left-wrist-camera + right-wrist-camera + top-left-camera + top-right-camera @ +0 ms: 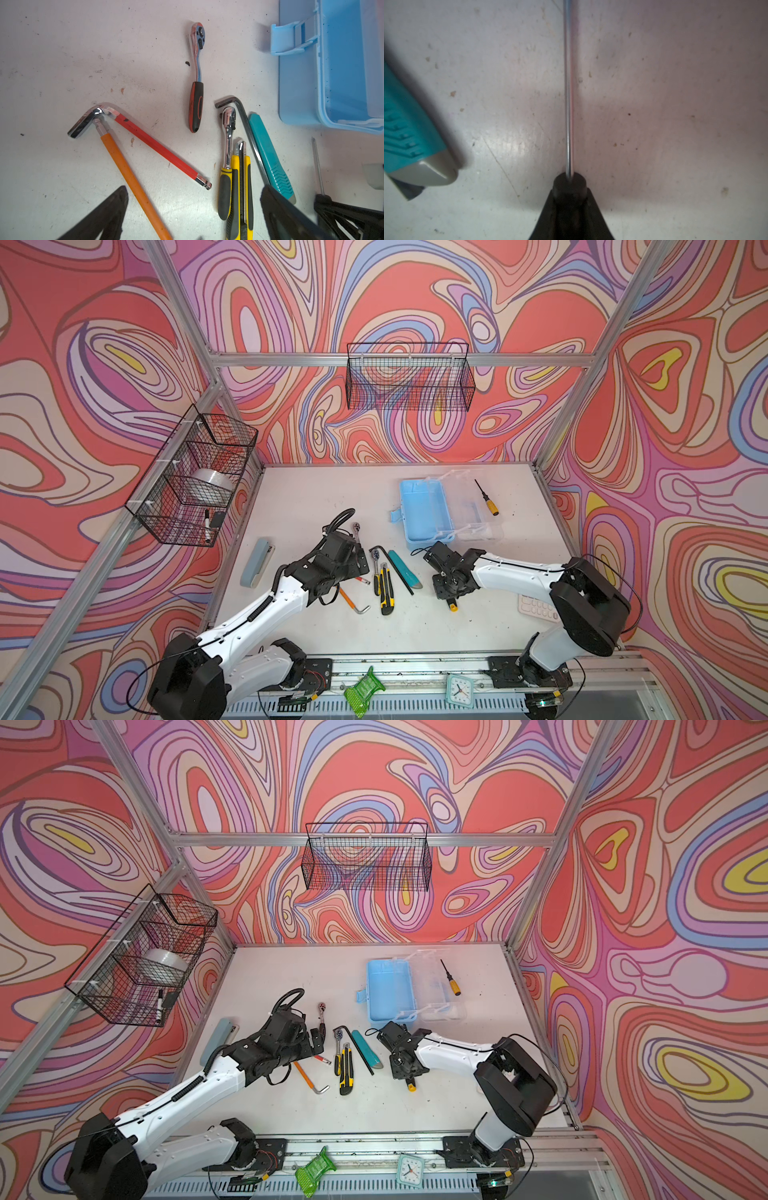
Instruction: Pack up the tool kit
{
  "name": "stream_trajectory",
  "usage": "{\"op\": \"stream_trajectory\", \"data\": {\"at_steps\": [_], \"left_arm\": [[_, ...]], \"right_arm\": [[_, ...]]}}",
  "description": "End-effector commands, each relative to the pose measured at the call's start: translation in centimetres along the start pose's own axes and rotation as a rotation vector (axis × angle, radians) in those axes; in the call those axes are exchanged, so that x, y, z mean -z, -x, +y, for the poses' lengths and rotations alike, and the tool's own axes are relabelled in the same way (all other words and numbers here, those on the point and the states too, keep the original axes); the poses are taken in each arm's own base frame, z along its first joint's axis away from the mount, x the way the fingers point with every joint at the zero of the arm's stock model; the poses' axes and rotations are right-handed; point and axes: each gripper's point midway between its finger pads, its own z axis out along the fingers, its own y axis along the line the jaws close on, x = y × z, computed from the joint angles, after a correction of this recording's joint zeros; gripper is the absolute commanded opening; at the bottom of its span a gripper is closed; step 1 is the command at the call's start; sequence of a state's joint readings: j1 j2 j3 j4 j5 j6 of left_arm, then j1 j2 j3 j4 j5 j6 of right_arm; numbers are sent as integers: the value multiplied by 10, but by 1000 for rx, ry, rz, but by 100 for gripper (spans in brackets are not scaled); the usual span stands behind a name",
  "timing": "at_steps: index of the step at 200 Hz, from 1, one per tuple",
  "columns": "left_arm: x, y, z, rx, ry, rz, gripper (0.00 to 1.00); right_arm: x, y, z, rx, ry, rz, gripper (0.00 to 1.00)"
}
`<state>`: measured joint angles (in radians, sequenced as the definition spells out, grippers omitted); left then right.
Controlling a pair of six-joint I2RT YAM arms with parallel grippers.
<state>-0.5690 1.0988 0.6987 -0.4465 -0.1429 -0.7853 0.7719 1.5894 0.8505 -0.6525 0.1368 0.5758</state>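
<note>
The light blue tool kit box (424, 510) (388, 986) (342, 62) lies open at the back, its clear lid (465, 506) folded right. One screwdriver (486, 497) lies beyond the lid. My right gripper (569, 193) (449, 597) is shut on the black collar of another screwdriver (568, 83) flat on the table; its yellow end (453, 606) pokes out. My left gripper (193, 209) (359, 562) hangs open over an orange hex key (128, 172) and a red hex key (155, 145). Nearby lie two ratchets (196, 83) (227, 155), a yellow knife (241, 187), a black hex key (247, 133) and a teal knife (268, 151).
A grey-blue stapler (257, 562) lies at the table's left. A pink calculator (536, 608) is half hidden under the right arm. Wire baskets (409, 377) (191, 477) hang on the walls. A clock (459, 689) and a green object (363, 691) sit on the front rail.
</note>
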Motion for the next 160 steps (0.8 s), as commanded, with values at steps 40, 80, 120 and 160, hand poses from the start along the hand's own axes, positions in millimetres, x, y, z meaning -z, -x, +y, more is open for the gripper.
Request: {"op": "stream_trajectory", "data": {"at_steps": [40, 80, 120, 160], "left_arm": [[0, -2, 12, -31, 58, 8, 100], [0, -2, 13, -38, 66, 8, 100], [1, 0, 11, -38, 60, 4, 100], [1, 1, 10, -38, 57, 3, 100]], "right_arm": [[14, -1, -1, -91, 47, -54, 0], [44, 10, 2, -120, 115, -139, 0], [58, 11, 17, -102, 200, -162, 0], [81, 22, 54, -29, 332, -225, 0]]}}
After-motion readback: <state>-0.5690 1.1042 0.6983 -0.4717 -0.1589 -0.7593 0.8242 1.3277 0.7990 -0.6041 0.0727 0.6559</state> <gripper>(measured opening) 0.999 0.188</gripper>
